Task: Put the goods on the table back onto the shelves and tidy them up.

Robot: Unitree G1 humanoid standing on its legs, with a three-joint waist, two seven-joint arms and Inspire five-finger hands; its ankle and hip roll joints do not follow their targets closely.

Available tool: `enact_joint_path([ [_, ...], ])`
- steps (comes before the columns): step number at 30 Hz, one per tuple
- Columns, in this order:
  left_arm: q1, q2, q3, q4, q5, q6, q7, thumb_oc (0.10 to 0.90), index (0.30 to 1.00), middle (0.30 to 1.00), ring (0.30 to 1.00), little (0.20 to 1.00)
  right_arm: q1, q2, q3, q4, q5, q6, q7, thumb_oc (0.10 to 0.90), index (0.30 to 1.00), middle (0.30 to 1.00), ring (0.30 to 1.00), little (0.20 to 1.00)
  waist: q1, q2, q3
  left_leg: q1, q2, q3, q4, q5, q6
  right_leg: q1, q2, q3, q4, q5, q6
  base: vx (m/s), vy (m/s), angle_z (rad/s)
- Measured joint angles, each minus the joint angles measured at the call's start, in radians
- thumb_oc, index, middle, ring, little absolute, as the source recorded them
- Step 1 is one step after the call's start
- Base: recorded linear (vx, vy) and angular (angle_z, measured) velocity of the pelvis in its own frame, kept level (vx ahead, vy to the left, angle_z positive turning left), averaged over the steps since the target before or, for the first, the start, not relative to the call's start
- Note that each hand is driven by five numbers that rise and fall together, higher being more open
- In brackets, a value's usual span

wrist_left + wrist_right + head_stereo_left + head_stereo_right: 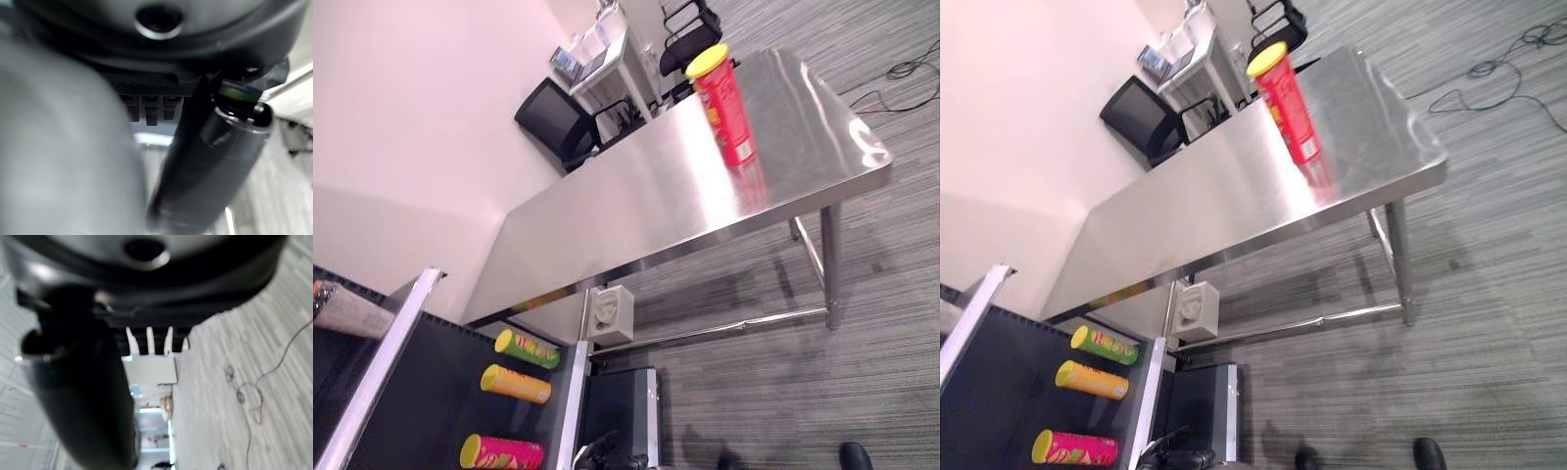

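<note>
A tall red chip can (725, 106) with a yellow lid stands upright on the steel table (636, 206), near its far right end. Three more cans stand upright on the dark shelf (431, 392) at the lower left: a green one (527, 349), an orange one (516, 384) and a pink one (501, 453). My left hand (210, 161) shows close up in its wrist view, fingers (146, 108) straight and holding nothing. My right hand (83, 406) hangs over the floor, its fingers (146, 343) straight and empty too. Both hands are away from the red can.
The shelf has white metal front edges. A white socket box (610, 314) is fixed under the table's near end. Two black chairs and a white cart (602, 59) stand beyond the table. Grey carpet (862, 294) lies to the right.
</note>
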Motion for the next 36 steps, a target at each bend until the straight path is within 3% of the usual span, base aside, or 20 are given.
enact_joint_path([
  [1, -0.005, 0.0, 0.015, 0.001, -0.003, -0.004, 0.014, 0.8, 0.9, 0.9, 0.9, 0.9, -0.024, 0.012, -0.009, 0.007, -0.012, -0.005, -0.01, 0.8, 0.9, 0.9, 0.9, 0.9, -0.001, -0.023, -0.009, 0.002, -0.03, -0.003, -0.027, -0.006, -0.056, -0.011, -0.008, -0.01, 0.071, -0.064, -0.037, 0.03, 0.137, 0.43],
  [2, -0.006, -0.003, 0.069, 0.008, -0.01, -0.007, 0.013, 0.8, 0.9, 0.9, 0.9, 0.9, -0.027, 0.026, -0.03, 0.012, -0.023, -0.015, -0.017, 0.8, 0.9, 0.9, 0.9, 0.9, -0.002, -0.059, -0.021, -0.01, -0.067, 0.007, 0.003, 0.022, 0.005, -0.001, -0.054, -0.028, 0.019, -0.13, -0.049, 0.04, 0.156, 0.29],
  [3, -0.015, -0.001, 0.034, 0.017, -0.014, 0.01, 0.011, 0.8, 0.9, 0.9, 0.9, 0.9, -0.04, 0.047, -0.046, 0.002, -0.049, -0.034, -0.031, 0.8, 0.9, 0.9, 0.9, 0.9, 0.017, -0.032, -0.039, 0.038, -0.039, -0.007, -0.018, 0.063, 0.032, 0.002, -0.052, -0.061, 0.0, -0.127, -0.044, 0.02, 0.163, 0.2],
  [5, -0.049, -0.001, 0.021, 0.056, 0.011, 0.023, 0.007, 0.8, 0.9, 0.9, 0.9, 0.9, -0.046, 0.046, -0.029, 0.005, -0.086, -0.034, -0.031, 0.8, 0.9, 0.9, 0.9, 0.9, 0.008, -0.038, -0.037, 0.117, -0.019, -0.011, -0.104, 0.121, 0.057, -0.016, -0.049, -0.062, 0.046, -0.133, -0.013, 0.03, 0.094, 0.14],
  [6, -0.068, -0.002, 0.023, 0.082, 0.02, 0.032, 0.014, 0.8, 0.9, 0.9, 0.9, 0.9, -0.049, 0.044, -0.036, 0.008, -0.114, -0.036, -0.033, 0.8, 0.9, 0.9, 0.9, 0.9, -0.003, -0.054, -0.033, 0.124, -0.053, -0.011, -0.145, 0.174, 0.085, -0.043, -0.083, -0.055, 0.085, -0.137, -0.006, 0.06, 0.094, 0.17],
  [9, -0.078, -0.002, 0.041, 0.096, 0.024, 0.036, 0.017, 0.8, 0.9, 0.9, 0.9, 0.9, -0.041, 0.049, -0.033, 0.064, -0.136, -0.041, -0.034, 0.8, 0.9, 0.9, 0.9, 0.9, -0.033, -0.07, -0.02, 0.153, -0.12, -0.049, -0.139, 0.164, 0.115, -0.097, -0.146, -0.017, 0.245, -0.12, 0.027, 0.03, 0.041, 0.32],
  [12, -0.087, -0.002, 0.065, 0.119, 0.024, 0.035, 0.019, 0.8, 0.9, 0.9, 0.9, 0.9, -0.023, 0.046, -0.023, 0.173, -0.15, -0.027, -0.038, 0.8, 0.9, 0.9, 0.9, 0.9, -0.08, -0.08, -0.008, 0.172, -0.125, -0.108, -0.128, 0.143, 0.146, -0.154, -0.137, 0.062, 0.4, -0.069, 0.042, -0.04, -0.047, 0.44],
  [13, -0.098, -0.003, 0.089, 0.134, 0.023, 0.035, 0.02, 0.8, 0.9, 0.9, 0.9, 0.9, -0.024, 0.048, -0.023, 0.186, -0.153, -0.027, -0.039, 0.8, 0.9, 0.9, 0.9, 0.9, -0.103, -0.087, 0.005, 0.173, -0.126, -0.107, -0.122, 0.138, 0.152, -0.181, -0.14, 0.081, 0.418, -0.089, 0.034, -0.02, -0.08, 0.24],
  [14, -0.119, -0.004, 0.098, 0.155, 0.022, 0.036, 0.022, 0.8, 0.9, 0.9, 0.9, 0.9, -0.04, 0.049, -0.025, 0.188, -0.153, -0.028, -0.039, 0.8, 0.9, 0.9, 0.9, 0.9, -0.131, -0.092, 0.025, 0.175, -0.126, -0.112, -0.106, 0.136, 0.155, -0.189, -0.155, 0.086, 0.384, -0.111, 0.033, 0.03, -0.062, 0.27],
  [16, -0.138, -0.003, 0.103, 0.149, 0.022, 0.034, 0.012, 0.8, 0.9, 0.9, 0.9, 0.9, -0.079, 0.048, -0.03, 0.194, -0.166, -0.028, -0.042, 0.8, 0.9, 0.9, 0.9, 0.9, -0.159, -0.098, 0.059, 0.196, -0.116, -0.099, -0.104, 0.113, 0.134, -0.171, -0.165, 0.084, 0.096, -0.09, 0.037, 0.07, -0.043, -0.04],
  [17, -0.137, -0.006, 0.125, 0.149, 0.023, 0.029, 0.011, 0.8, 0.9, 0.9, 0.9, 0.9, -0.085, 0.05, -0.037, 0.199, -0.177, -0.027, -0.042, 0.8, 0.9, 0.9, 0.9, 0.9, -0.17, -0.109, 0.074, 0.223, -0.112, -0.091, -0.118, 0.1, 0.109, -0.126, -0.153, 0.096, -0.049, 0.02, 0.045, 0.14, -0.101, -0.24],
  [18, -0.133, -0.006, 0.129, 0.141, 0.029, 0.034, -0.026, 0.8, 0.9, 0.9, 0.9, 0.9, -0.082, 0.065, -0.062, 0.235, -0.197, -0.026, -0.055, 0.8, 0.9, 0.9, 0.9, 0.9, -0.209, -0.037, 0.088, 0.286, -0.037, -0.102, -0.145, 0.132, 0.074, 0.025, -0.096, 0.024, -0.213, 0.103, 0.046, 0.05, -0.103, -0.25],
  [19, -0.13, -0.006, 0.128, 0.141, 0.025, 0.02, -0.007, 0.8, 0.9, 0.9, 0.9, 0.9, -0.083, 0.057, -0.057, 0.247, -0.202, -0.025, -0.072, 0.8, 0.9, 0.9, 0.9, 0.9, -0.216, -0.033, 0.09, 0.308, -0.017, -0.088, -0.147, 0.152, 0.051, 0.071, -0.084, 0.008, -0.26, 0.112, 0.039, 0.14, -0.149, -0.17],
  [22, -0.127, -0.006, 0.136, 0.125, 0.023, 0.008, -0.005, 0.8, 0.9, 0.9, 0.9, 0.9, -0.089, 0.063, -0.129, 0.251, -0.215, -0.025, -0.092, 0.8, 0.9, 0.9, 0.9, 0.9, -0.234, -0.033, 0.089, 0.332, 0.004, -0.034, -0.15, 0.162, 0.038, 0.117, -0.054, 0.021, -0.327, 0.135, 0.036, 0.11, -0.097, -0.4],
  [28, -0.129, -0.006, 0.131, 0.109, 0.025, -0.004, -0.009, 0.8, 0.9, 0.9, 0.9, 0.9, -0.125, 0.051, -0.183, 0.313, -0.247, -0.04, -0.149, 0.8, 0.9, 0.9, 0.9, 0.9, -0.293, -0.042, 0.085, 0.374, 0.004, -0.032, -0.147, 0.164, 0.034, 0.209, -0.062, 0.019, -0.437, 0.187, 0.038, 0.06, -0.094, -0.11],
  [36, -0.119, -0.006, 0.142, 0.123, 0.025, 0.015, -0.009, 0.8, 0.9, 0.9, 0.9, 0.9, -0.131, 0.041, -0.183, 0.394, -0.253, -0.039, -0.171, 0.8, 0.9, 0.9, 0.9, 0.9, -0.298, -0.029, 0.074, 0.387, 0.004, -0.03, -0.147, 0.164, 0.034, 0.259, -0.069, 0.014, -0.527, 0.231, 0.039, 0.02, -0.047, -0.02],
])
